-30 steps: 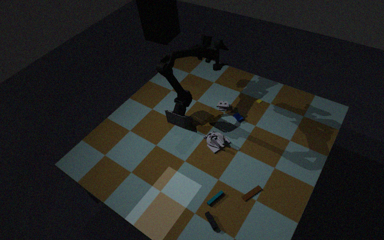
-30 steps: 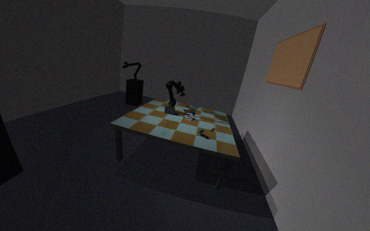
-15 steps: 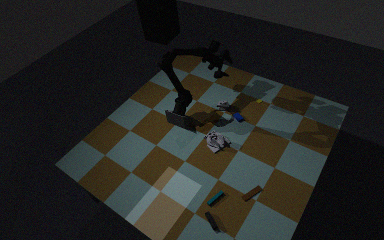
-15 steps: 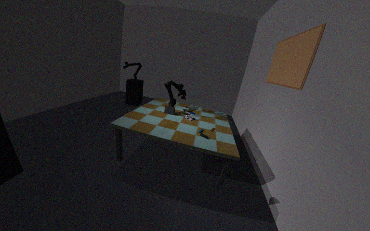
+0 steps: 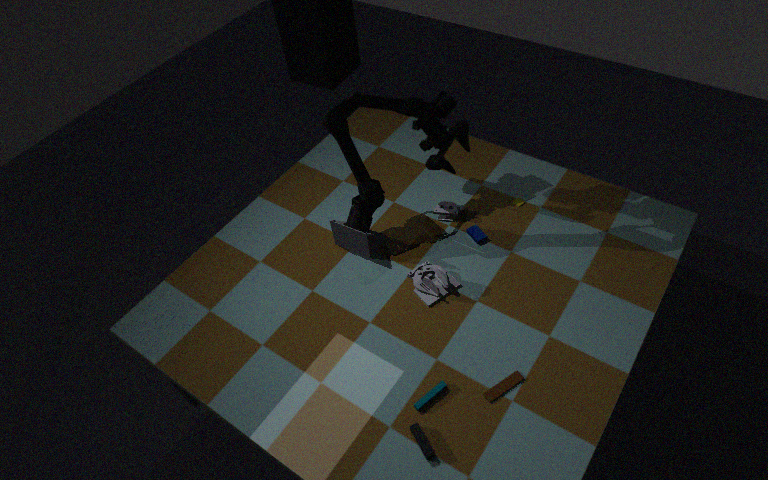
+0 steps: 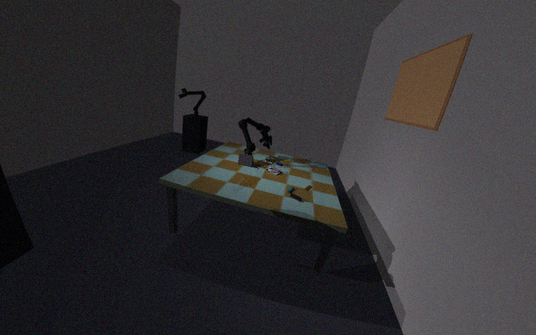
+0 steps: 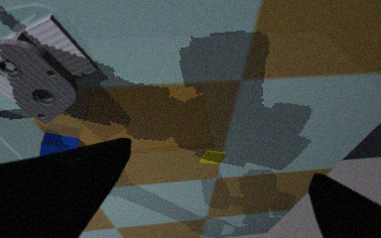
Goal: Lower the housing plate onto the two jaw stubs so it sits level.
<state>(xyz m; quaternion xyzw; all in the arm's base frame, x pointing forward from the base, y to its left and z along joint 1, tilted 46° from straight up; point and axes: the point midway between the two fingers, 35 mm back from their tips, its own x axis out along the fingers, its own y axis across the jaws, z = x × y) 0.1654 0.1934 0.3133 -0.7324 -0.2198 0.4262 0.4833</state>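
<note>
Dial centred on my gripper (image 5: 461, 161) (image 6: 269, 145) (image 7: 222, 159), read in the top view: its fingers are spread, holding nothing, above the checkered table (image 5: 305, 271) (image 6: 221, 172). Nearest, at 6 o'clock, is a grey rounded plate with holes (image 5: 447, 207) (image 7: 45, 94), apparently the housing plate, by a ribbed pale piece (image 7: 64, 45). A small yellow piece (image 5: 519, 203) (image 7: 213, 157) lies at 4; a blue block (image 5: 476, 234) (image 6: 279, 163) (image 7: 60, 143), just beside the plate, crowds the side towards the pale angular assembly (image 5: 434, 284) (image 6: 274, 169) at 6. I cannot make out its stubs. Farther out lie an orange-brown bar (image 5: 504, 387) (image 6: 308, 188), between 5 and 6, then a teal bar (image 5: 430, 396) (image 6: 290, 189) and a dark bar (image 5: 424, 444) (image 6: 296, 196), both near 6. In the exterior view, a second black arm (image 6: 201, 100) stands far off at 10.
</note>
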